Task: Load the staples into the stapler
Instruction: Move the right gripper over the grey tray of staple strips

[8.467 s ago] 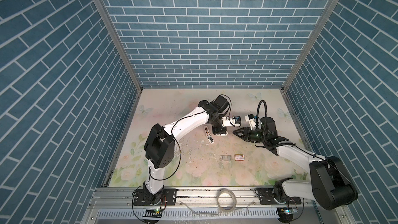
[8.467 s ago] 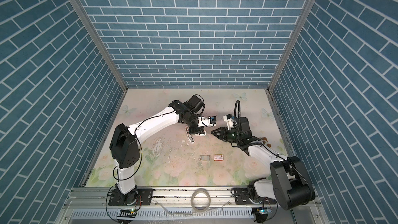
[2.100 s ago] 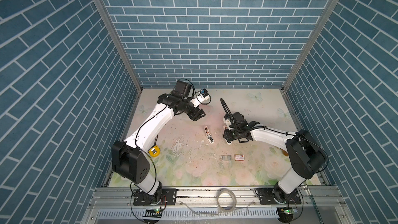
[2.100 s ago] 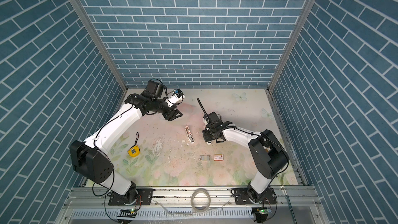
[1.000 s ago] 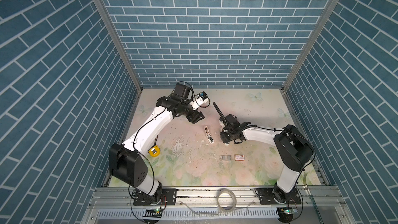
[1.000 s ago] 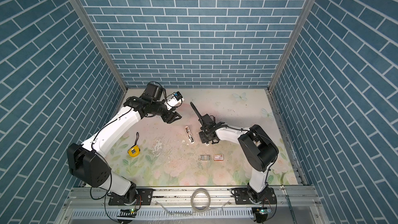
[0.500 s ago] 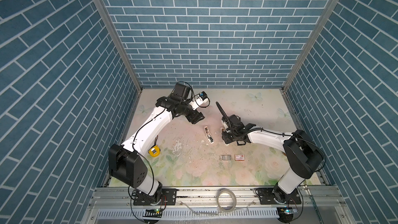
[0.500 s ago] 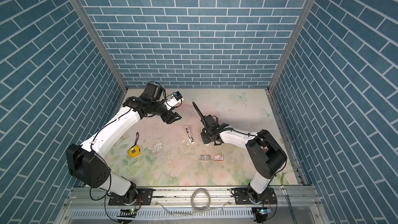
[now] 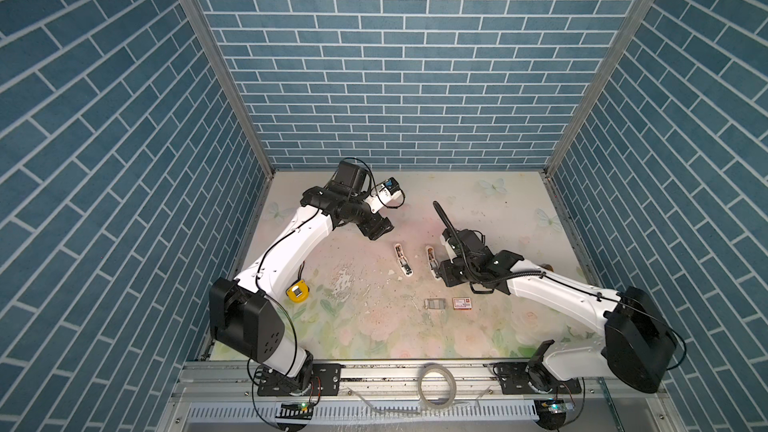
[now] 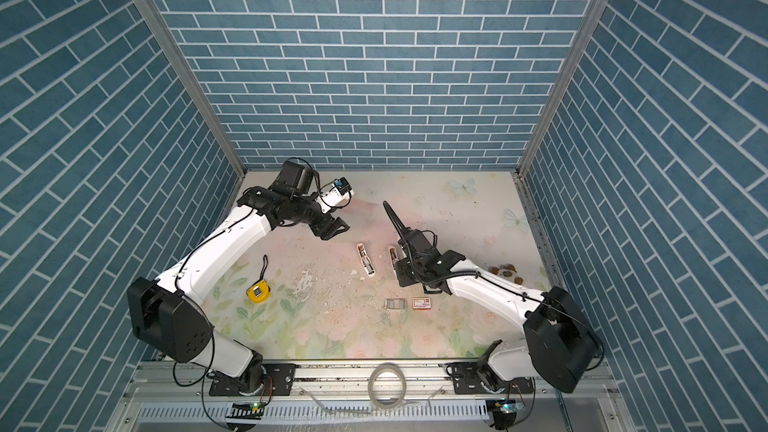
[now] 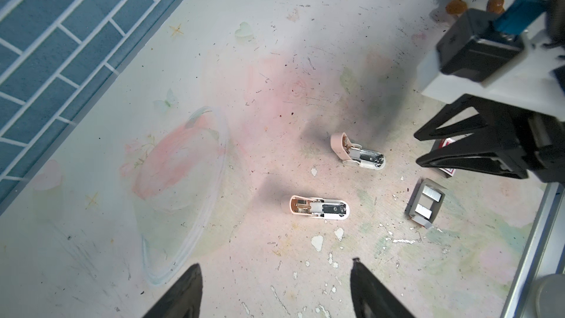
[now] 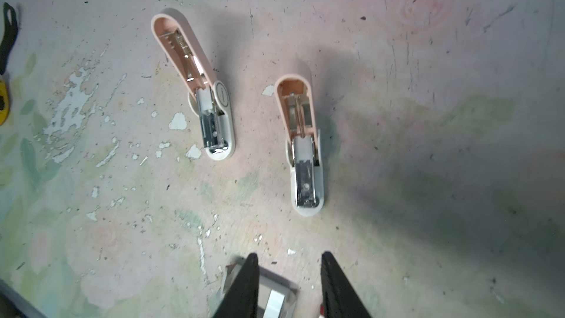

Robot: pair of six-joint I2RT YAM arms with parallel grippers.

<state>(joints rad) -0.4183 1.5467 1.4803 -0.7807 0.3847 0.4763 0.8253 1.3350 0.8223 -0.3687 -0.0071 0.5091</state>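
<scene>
Left wrist view shows the staples (image 11: 429,194) whole, two silvery blocks in a grey tray (image 11: 412,208) towards the table's (image 11: 275,56) front edge. The right wrist view catches them only partly, below the right gripper (image 12: 289,254), half-spread and empty. Left gripper (image 11: 275,264) gapes wide, empty.

Bright, even overhead light; soft grey shadows; wrist views slightly blurred near edges.

Left tool (image 11: 275,266) spread wide, right tool (image 12: 289,258) narrowly parted
</scene>
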